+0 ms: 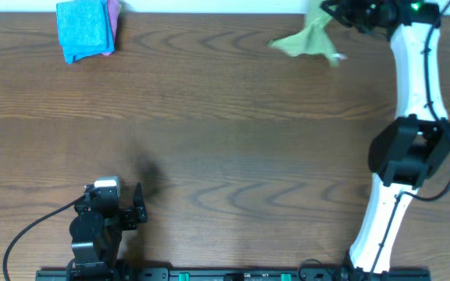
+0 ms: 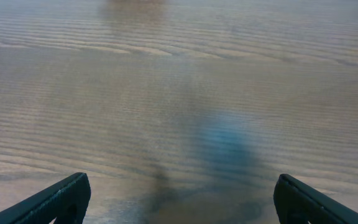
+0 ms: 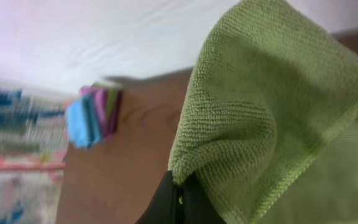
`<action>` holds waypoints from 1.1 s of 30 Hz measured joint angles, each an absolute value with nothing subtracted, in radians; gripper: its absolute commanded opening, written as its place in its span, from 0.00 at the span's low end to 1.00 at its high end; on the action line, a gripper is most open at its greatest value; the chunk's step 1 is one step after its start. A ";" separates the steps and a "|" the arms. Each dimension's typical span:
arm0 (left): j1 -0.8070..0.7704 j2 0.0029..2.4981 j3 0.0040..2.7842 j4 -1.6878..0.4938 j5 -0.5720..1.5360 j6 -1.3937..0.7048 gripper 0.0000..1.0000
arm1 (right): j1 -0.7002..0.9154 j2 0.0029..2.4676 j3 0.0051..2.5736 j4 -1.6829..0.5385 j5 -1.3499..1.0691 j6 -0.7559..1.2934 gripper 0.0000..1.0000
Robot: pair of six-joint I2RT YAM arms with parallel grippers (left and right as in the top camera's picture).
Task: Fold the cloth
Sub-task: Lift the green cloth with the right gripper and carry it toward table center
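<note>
Cloth (image 3: 272,106), lime-green, fills most of the right wrist view, its lower corner cut off by the frame and one edge pinched between the closed tips of the right gripper (image 3: 180,198). Overhead, it is held bunched near the far right edge of the table (image 1: 225,117), the gripper partly cropped. A blue cloth (image 1: 83,30) and a pink cloth (image 1: 114,14) lie stacked together at the far left. The left gripper (image 2: 180,199) is spread wide over bare wood, with broad tabletop between the arms.
</note>
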State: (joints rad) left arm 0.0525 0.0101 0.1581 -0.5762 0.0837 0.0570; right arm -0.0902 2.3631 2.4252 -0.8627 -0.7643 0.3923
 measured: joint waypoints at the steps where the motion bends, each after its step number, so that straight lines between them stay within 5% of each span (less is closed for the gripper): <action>1: 0.052 0.010 0.158 -0.577 0.084 0.057 0.95 | -0.072 2.363 2.463 -0.918 -0.765 0.366 0.01; 16: 0.052 0.010 0.158 -0.577 0.084 0.057 0.95 | 0.289 2.363 2.914 -1.663 -0.653 0.036 0.01; 23: 0.052 0.010 0.158 -0.576 0.084 0.057 0.95 | 0.469 2.308 2.975 -1.696 -0.465 0.002 0.01; 33: 0.052 0.010 0.158 -0.577 0.083 0.057 0.95 | 0.479 1.887 2.893 -1.694 -0.298 -0.009 0.01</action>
State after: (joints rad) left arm 0.0525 0.0101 0.1581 -0.5766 0.0834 0.0570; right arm 0.4793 1.8866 2.8929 -1.6943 -0.2981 -0.0093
